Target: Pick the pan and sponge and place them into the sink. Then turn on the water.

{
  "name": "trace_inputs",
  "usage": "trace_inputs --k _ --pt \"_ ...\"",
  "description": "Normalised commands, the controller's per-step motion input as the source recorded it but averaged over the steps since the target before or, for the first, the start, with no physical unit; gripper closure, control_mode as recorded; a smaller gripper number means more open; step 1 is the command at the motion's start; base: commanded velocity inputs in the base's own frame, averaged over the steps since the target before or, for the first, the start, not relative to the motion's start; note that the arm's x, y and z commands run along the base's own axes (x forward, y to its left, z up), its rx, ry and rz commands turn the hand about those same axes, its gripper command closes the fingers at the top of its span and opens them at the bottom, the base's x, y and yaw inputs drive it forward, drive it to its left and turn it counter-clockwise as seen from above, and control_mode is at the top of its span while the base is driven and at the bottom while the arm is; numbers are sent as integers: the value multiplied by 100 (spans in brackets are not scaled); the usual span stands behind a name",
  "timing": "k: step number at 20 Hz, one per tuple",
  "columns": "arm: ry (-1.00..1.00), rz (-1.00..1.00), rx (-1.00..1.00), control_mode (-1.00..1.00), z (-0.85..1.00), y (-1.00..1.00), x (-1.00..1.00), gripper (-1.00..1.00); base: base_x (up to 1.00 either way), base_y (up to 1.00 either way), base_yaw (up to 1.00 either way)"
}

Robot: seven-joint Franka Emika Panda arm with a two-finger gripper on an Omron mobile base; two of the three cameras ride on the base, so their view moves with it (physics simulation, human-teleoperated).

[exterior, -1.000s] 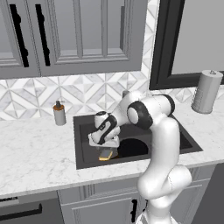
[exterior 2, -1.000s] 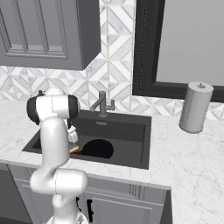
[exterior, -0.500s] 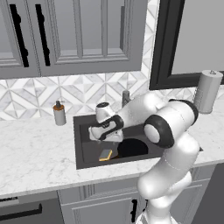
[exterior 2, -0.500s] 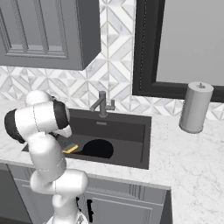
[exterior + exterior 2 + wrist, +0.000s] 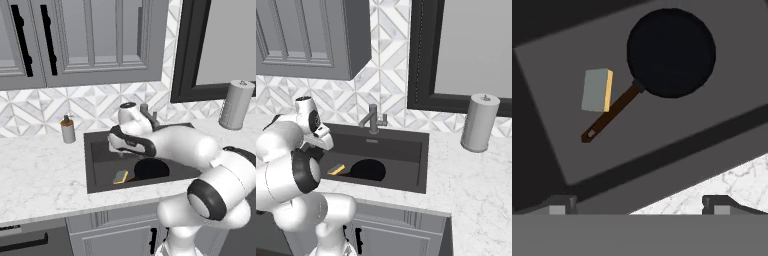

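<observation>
Gripper [image 5: 640, 202] jaws spread wide and empty above the sink [image 5: 542, 125], where pan [image 5: 671, 52] and sponge [image 5: 597, 90] already lie, so the faucet [image 5: 148, 116], just behind the hand, is the 1 target left

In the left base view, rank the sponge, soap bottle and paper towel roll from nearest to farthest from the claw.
1. Sponge, in the sink just below the open claw.
2. Soap bottle, on the counter to its left.
3. Paper towel roll, far right.
</observation>
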Motion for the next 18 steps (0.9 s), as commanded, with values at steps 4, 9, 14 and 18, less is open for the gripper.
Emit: trace_inputs --k 4,9,14,18 --pt "-5 1 0 -100 87 -39 -61 -100 0 0 0" --pt "-8 3 0 -100 64 -62 -47 -100 0 0 0" --pt "-7 5 2 -100 44 -80 -9 -100 0 0 0" --pt "-11 7 3 -100 27 -81 0 -100 0 0 0"
